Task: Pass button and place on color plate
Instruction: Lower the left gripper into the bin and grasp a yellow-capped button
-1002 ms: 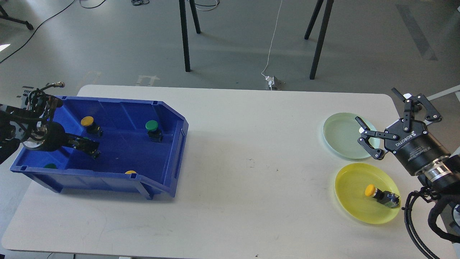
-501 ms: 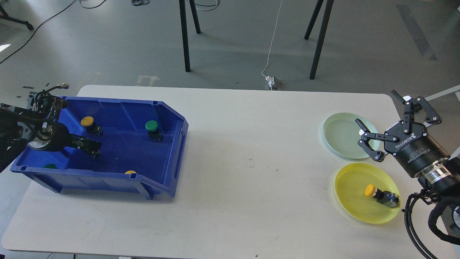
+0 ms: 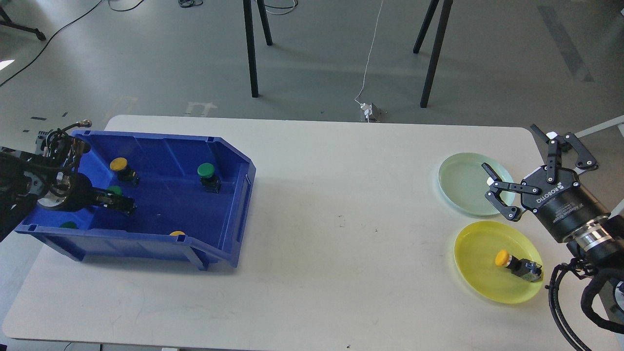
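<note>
A blue bin on the left holds several buttons: a yellow one, a green one, a green cap and a yellow cap by the front wall. My left gripper is low inside the bin, right beside another green button; its dark fingers cannot be told apart. My right gripper is open and empty above the right edge of the pale green plate. The yellow plate holds a yellow button lying on its side.
The white table spans the view, with the bin at the left and the plates at the right. Black stand legs and a white cable are on the floor beyond the far edge.
My left arm has moved slightly down, and a green button cap now shows just above its fingers. My right gripper has held nearly still and stays open.
</note>
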`<state>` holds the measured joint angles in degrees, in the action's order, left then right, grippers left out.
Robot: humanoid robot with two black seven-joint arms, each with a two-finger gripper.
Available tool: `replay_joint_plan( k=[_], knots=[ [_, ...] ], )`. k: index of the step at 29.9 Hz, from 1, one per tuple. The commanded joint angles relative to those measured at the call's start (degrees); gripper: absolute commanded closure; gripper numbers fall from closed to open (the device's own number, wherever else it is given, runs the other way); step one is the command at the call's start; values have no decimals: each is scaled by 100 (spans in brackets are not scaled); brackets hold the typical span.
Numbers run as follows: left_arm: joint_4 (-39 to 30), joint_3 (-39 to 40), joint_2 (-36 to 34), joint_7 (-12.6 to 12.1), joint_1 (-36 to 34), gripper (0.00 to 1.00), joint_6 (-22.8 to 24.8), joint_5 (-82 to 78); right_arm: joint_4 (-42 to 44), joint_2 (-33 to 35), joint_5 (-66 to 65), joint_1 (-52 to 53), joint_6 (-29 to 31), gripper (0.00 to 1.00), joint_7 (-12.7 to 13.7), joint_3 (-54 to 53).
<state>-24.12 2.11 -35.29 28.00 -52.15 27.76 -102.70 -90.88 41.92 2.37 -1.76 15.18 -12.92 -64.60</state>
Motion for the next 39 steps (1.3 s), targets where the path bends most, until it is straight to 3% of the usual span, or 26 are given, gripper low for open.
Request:
replay_joint_plan(
  k=[1, 5, 16, 23, 27, 39],
  knots=[
    [4, 9, 5, 0, 3, 25, -51, 13, 1, 0, 0, -26, 2, 2, -9, -9],
    [56, 9, 49, 0, 3, 25, -271, 22, 1, 0, 0, -78, 108, 2, -9, -9],
    [127, 9, 84, 0, 3, 29, -280, 22, 9, 0, 0, -140, 134, 2, -9, -36],
    [136, 9, 75, 0, 3, 49, -289, 22, 9, 0, 0, -140, 134, 2, -17, -27],
    [136, 9, 84, 0, -6, 54, -289, 22, 9, 9, 0, -140, 134, 2, -17, -36],
    [127, 9, 31, 0, -15, 83, -254, 22, 9, -17, 0, -149, 134, 2, -17, 8]
  ],
)
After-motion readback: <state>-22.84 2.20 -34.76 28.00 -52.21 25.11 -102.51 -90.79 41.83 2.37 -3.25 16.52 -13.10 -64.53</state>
